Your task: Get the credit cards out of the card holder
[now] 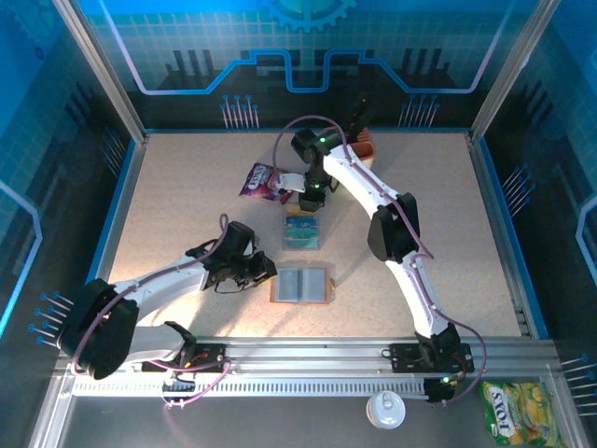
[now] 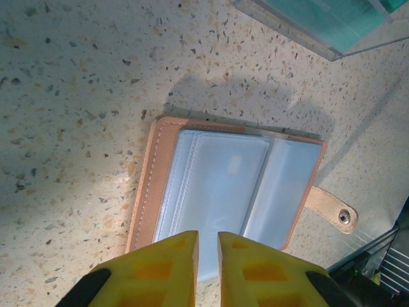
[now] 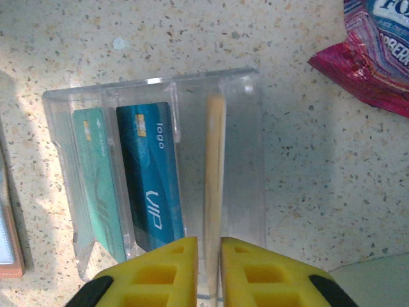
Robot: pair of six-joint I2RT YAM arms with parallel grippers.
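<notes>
The card holder (image 1: 301,285) lies open on the table, brown outside with grey-blue pockets (image 2: 217,192), its snap tab (image 2: 332,208) to the right. My left gripper (image 2: 208,235) hovers over its near edge, fingers almost together with nothing between them, and shows left of the wallet from above (image 1: 266,271). Behind the wallet is a clear slotted stand (image 1: 302,231) with a teal credit card (image 3: 99,179) and a blue one (image 3: 150,179). A tan card (image 3: 214,166) stands edge-on in a third slot. My right gripper (image 3: 209,242) straddles it with a sliver of gap on the left.
A purple snack packet (image 1: 259,179) lies just behind and left of the stand, close to the right arm's wrist (image 3: 377,51). A brown and orange block (image 1: 362,140) stands at the back. A yellow packet (image 1: 511,411) and a white lid (image 1: 385,409) lie beyond the near rail.
</notes>
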